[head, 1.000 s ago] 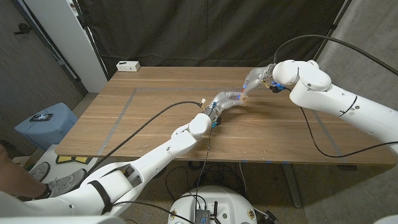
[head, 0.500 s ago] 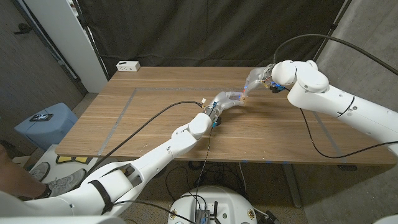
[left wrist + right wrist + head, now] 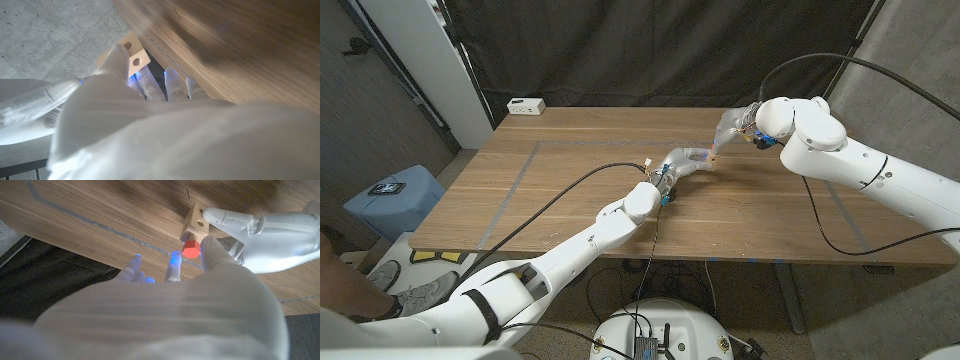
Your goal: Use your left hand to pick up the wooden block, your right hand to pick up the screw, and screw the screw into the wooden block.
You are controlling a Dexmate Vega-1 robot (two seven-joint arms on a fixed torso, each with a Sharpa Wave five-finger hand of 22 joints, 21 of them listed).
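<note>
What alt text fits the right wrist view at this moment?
The left hand holds a small wooden block above the wooden table, while the right hand pinches a red-headed screw against the block's face.

You face a wooden table [image 3: 570,200] marked with grey tape lines [image 3: 520,175], a black curtain [image 3: 650,50] hanging behind it. A white box [image 3: 526,105] sits at the far left corner; a blue bin [image 3: 392,197] stands on the floor, left.

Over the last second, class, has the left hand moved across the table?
No. In the head view the left hand keeps its place beside the tape line, holding the block.
</note>
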